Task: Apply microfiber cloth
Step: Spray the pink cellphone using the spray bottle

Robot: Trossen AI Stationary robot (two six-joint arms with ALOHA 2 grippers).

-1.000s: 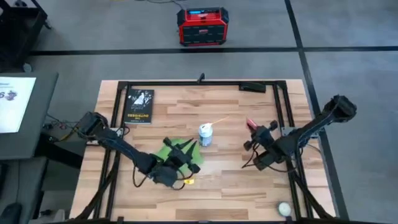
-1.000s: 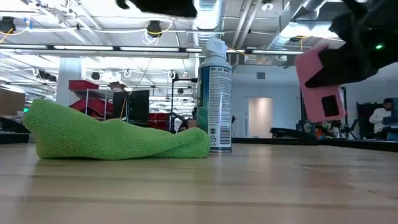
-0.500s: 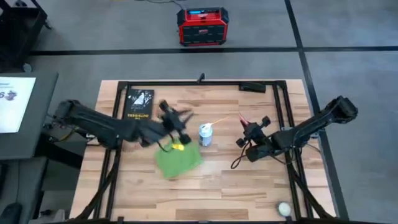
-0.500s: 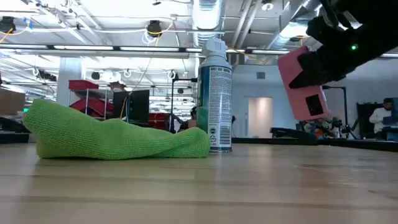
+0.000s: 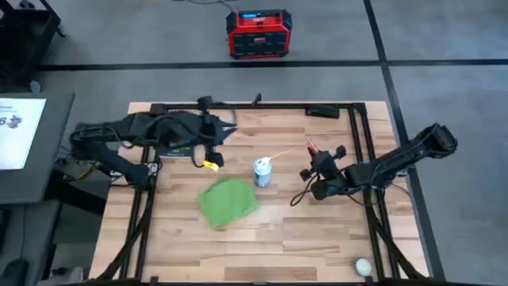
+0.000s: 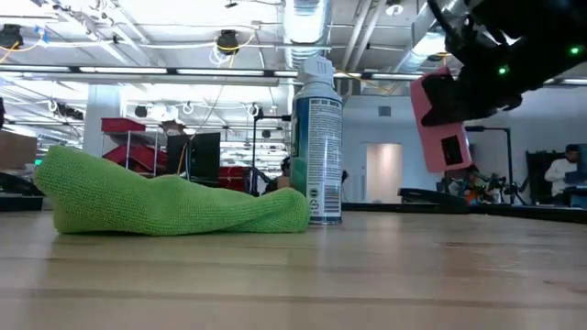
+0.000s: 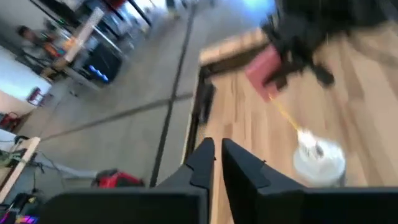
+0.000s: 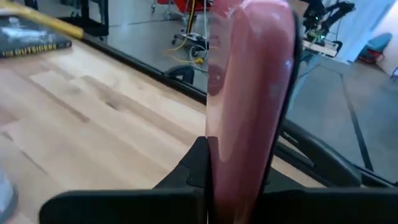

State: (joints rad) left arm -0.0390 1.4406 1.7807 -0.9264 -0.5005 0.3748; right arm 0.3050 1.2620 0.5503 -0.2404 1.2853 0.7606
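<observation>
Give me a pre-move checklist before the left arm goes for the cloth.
1. Microfiber cloth free on the table, nothing on it: ok.
2. Left gripper empty: ok; fingers nearly shut, nothing between them in the left wrist view.
3. Left gripper over the cloth: not ok; it sits toward the far edge by the black book, away from the cloth.
4. Spray can upright: ok, but it stands right beside the cloth, so approach from the other side.
5. Right gripper holding the pink phone: ok, shut on it and raised off the table.
6. Right arm out of the cloth's area: ok; it is beyond the can.
</observation>
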